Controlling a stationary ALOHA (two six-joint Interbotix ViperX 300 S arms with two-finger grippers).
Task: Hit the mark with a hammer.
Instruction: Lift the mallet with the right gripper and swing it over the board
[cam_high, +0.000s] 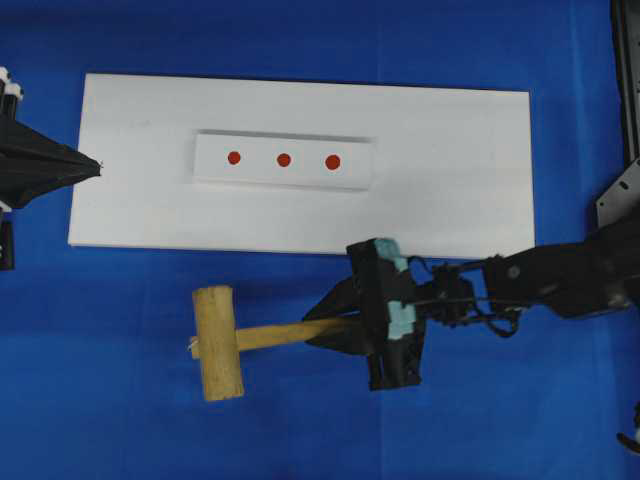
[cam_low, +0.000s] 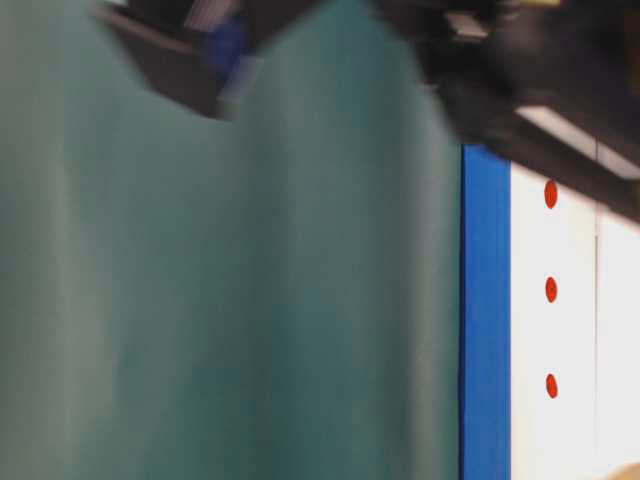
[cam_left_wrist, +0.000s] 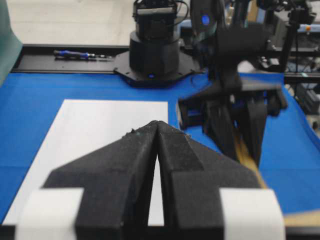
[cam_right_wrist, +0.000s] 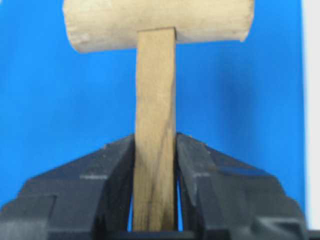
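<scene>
I have a blue cloth (cam_high: 120, 400) covering the whole work surface, and on it a big white board (cam_high: 450, 170) lying flat across the upper half of my overhead view. A smaller white strip (cam_high: 260, 175) sits on the middle of that board, carrying three red dots (cam_high: 284, 159) in a row, the right one slightly larger than the others.

My table-level view is mostly filled by a teal backdrop behind the arms; only a strip of blue cloth and the edge of the board with the dots show at its right.

My right arm (cam_high: 560, 275) reaches in from the right edge, below the board. Its right gripper (cam_right_wrist: 155, 150) has both fingers pressed against the sides of the hammer (cam_high: 225, 340) handle, clamped on it partway along; the wrist view shows the wood squeezed between the black pads. The hammer is over the cloth just below the board's lower edge, left of the gripper, handle pointing left and its thick round head crosswise at the far end. The head is lifted clear of the cloth.

My left gripper (cam_left_wrist: 157, 125) sits at the board's left edge, its fingers closed tip to tip with nothing between them.
</scene>
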